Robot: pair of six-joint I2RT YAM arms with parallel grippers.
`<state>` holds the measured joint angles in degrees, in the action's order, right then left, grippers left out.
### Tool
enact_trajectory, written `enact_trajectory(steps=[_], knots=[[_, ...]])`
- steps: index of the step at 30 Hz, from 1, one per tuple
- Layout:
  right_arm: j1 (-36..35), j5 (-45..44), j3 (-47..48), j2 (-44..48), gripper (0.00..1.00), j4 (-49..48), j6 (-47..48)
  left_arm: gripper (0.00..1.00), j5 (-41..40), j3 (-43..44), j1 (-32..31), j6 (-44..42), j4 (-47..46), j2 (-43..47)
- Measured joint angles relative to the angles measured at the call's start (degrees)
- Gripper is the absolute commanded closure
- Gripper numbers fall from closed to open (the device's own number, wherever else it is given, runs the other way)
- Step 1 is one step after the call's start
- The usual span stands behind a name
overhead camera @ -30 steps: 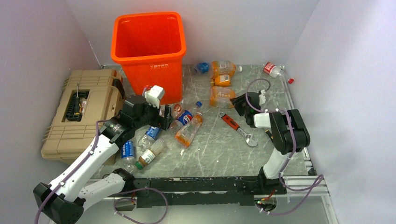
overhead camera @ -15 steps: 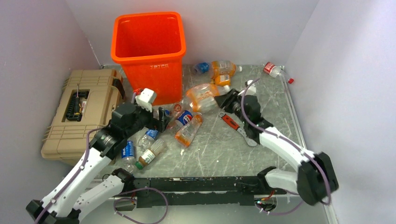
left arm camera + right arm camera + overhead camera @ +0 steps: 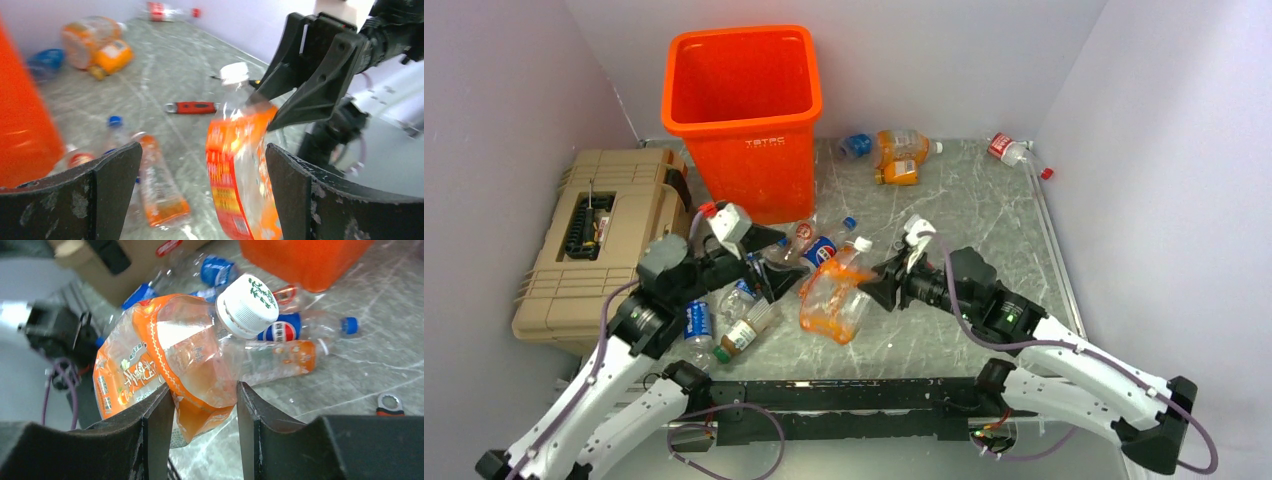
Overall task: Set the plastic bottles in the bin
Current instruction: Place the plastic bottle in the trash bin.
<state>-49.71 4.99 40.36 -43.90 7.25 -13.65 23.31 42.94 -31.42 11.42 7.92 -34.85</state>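
Bottle (image 3: 150, 355) with orange label sits clamped in my right gripper (image 3: 204, 402); my left gripper (image 3: 202, 170) stands wide apart, empty, at its nine o'clock; bin (image 3: 742, 128) at eleven.

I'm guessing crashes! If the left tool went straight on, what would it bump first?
Likely the orange bottle gripped by the right tool: it sits ahead between the open fingers of the left tool. Depth is unclear.

Arms: left arm (image 3: 596, 382) and right arm (image 3: 1084, 365), white shells, black joints.
Cables: purple cables (image 3: 605, 320) run along both.
Grip: black fingers (image 3: 112, 185), scuffed grey.
Wrist: white camera block (image 3: 732, 222).
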Motion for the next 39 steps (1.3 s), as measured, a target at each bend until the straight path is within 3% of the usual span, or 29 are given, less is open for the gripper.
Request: enact_trajectory(steps=[5, 13, 26, 28, 32, 36, 37, 38, 39], knots=[[-8.72, -1.36, 2.71, -0.50, 1.00, 5.20, 6.67, 0.01, 14.16, 4.39, -0.07, 3.02, -1.64, -10.03], [-11.98, -5.20, 2.93, -0.31, 1.00, 6.47, 12.17, 0.01, 25.66, 4.68, -0.98, 5.97, -1.22, -15.56], [-12.48, -5.14, 2.93, 2.32, 1.00, 1.90, 13.92, 0.01, 29.64, 3.52, -1.62, 9.14, -1.18, -20.96], [-12.46, -4.44, 2.93, 2.21, 1.00, 1.66, 13.92, 0.07, 30.75, 3.32, -1.62, 9.55, -1.68, -21.27], [-12.48, -3.23, 2.93, 1.60, 1.00, 0.61, 13.92, 0.28, 33.20, 2.45, -1.62, 10.88, -3.78, -21.18], [-12.46, -2.82, 2.93, 0.50, 1.00, -0.50, 13.46, 0.57, 35.74, 2.27, -1.68, 11.80, -4.66, -20.63], [-12.41, -2.75, 2.93, 0.24, 0.94, -0.81, 13.27, 0.64, 36.28, 2.25, -1.68, 12.02, -5.03, -20.46], [-12.39, -2.54, 2.93, 0.11, 0.77, -0.92, 13.16, 0.71, 36.89, 2.21, -1.68, 12.09, -5.55, -20.24], [-12.41, -2.38, 2.93, 0.04, 0.52, -1.11, 13.03, 0.78, 37.29, 2.16, -1.64, 12.44, -5.79, -20.11]])
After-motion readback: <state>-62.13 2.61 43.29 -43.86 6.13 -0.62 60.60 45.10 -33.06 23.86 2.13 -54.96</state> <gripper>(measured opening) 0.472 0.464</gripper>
